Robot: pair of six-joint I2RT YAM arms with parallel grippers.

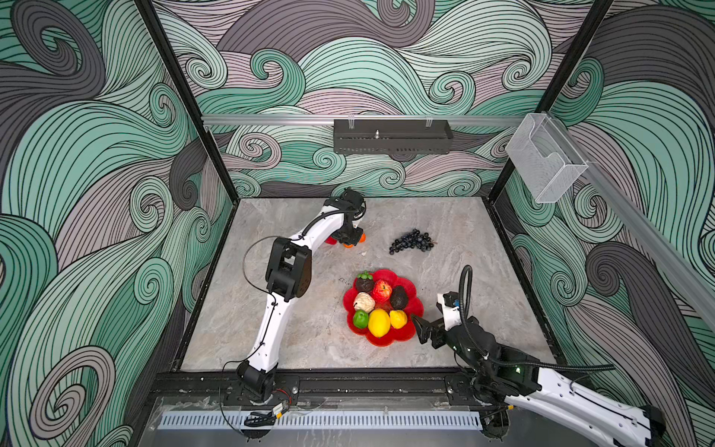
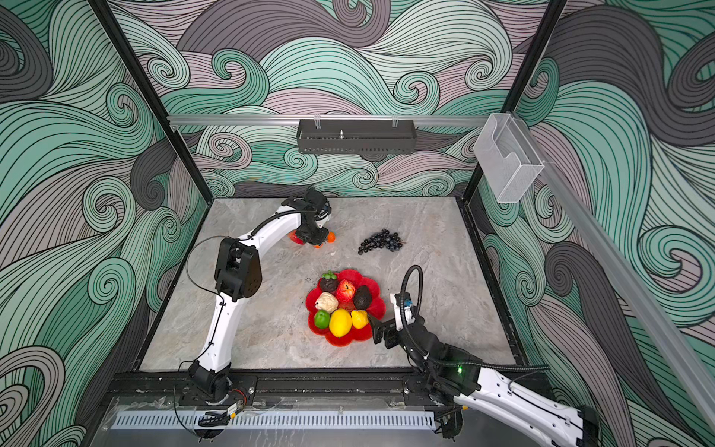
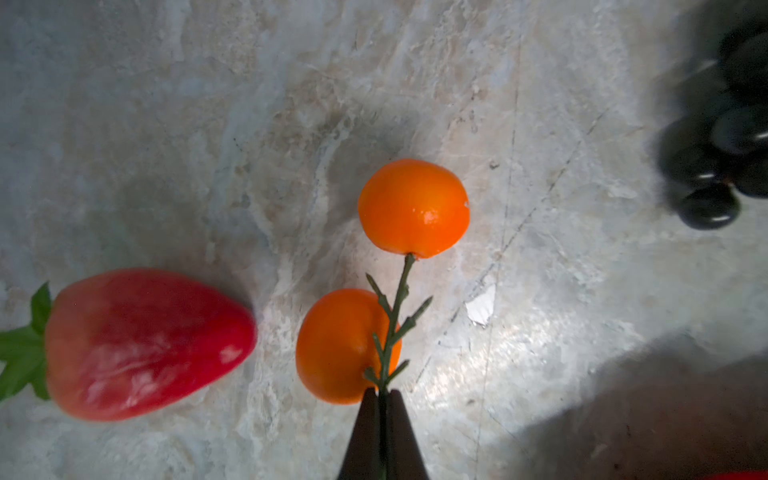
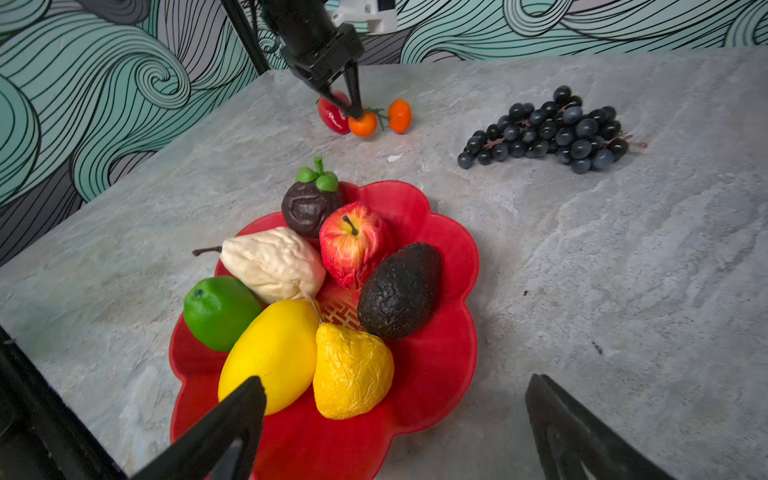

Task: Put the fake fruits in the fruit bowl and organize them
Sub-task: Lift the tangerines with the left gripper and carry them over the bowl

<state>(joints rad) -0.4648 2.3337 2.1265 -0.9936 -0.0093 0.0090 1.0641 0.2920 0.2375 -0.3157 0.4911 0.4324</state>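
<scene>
In both top views we are stretching the left gripper, wrist pointing down, to the orange sprig at the table's far side; the fruit bowl is sitting mid-table holding seven fruits, with the grape bunch lying apart from it. In the left wrist view we are pinching the sprig's stem between closed jaws, beside the strawberry. Carrying it to the bowl is still to be done. In the right wrist view the right gripper is hovering at the bowl's rim, jaws apart and empty.

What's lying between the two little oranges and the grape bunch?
Nothing: bare tabletop separates the oranges from the grape bunch, clearest in the right wrist view.
</scene>
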